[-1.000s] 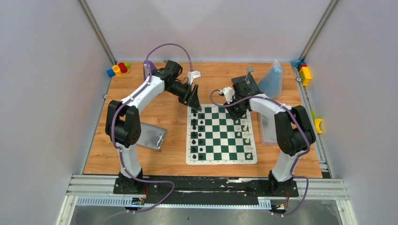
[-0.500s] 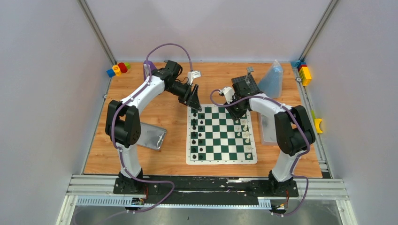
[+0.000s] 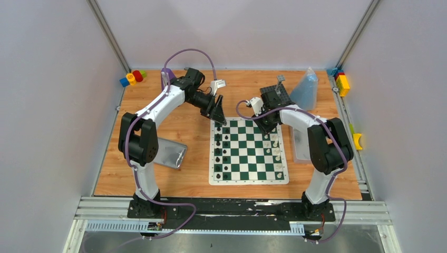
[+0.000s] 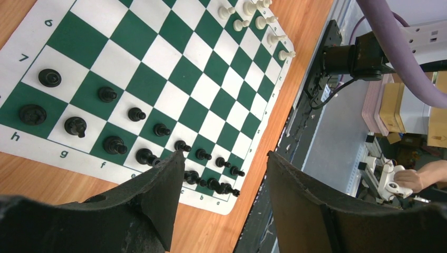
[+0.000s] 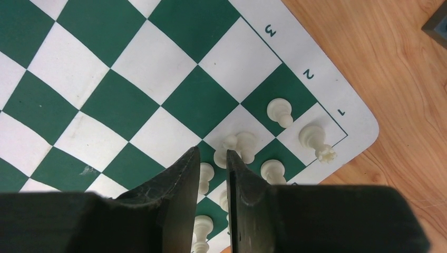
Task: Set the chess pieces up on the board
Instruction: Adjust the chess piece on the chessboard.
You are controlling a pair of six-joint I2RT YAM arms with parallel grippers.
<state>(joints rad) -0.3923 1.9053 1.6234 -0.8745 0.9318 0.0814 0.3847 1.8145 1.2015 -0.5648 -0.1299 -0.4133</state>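
The green and white board [image 3: 246, 158] lies in the middle of the table. Black chess pieces [image 3: 221, 150] stand in two columns along its left side, and white chess pieces [image 3: 274, 153] along its right side. My left gripper [image 3: 219, 117] hovers over the board's far left corner. Its jaws [image 4: 225, 155] are wide open and empty above the black pieces [image 4: 108, 145]. My right gripper [image 3: 268, 126] hangs over the far right corner. Its jaws [image 5: 212, 151] stand a narrow gap apart among white pieces [image 5: 238, 147], two of which touch; a white pawn sits in the gap.
A silver tin [image 3: 171, 153] lies left of the board and a clear container [image 3: 300, 145] right of it. A dark studded plate [image 3: 277, 95] and a bluish plastic bag [image 3: 305, 89] sit at the back right. Colourful blocks [image 3: 132, 78] mark the far left corner.
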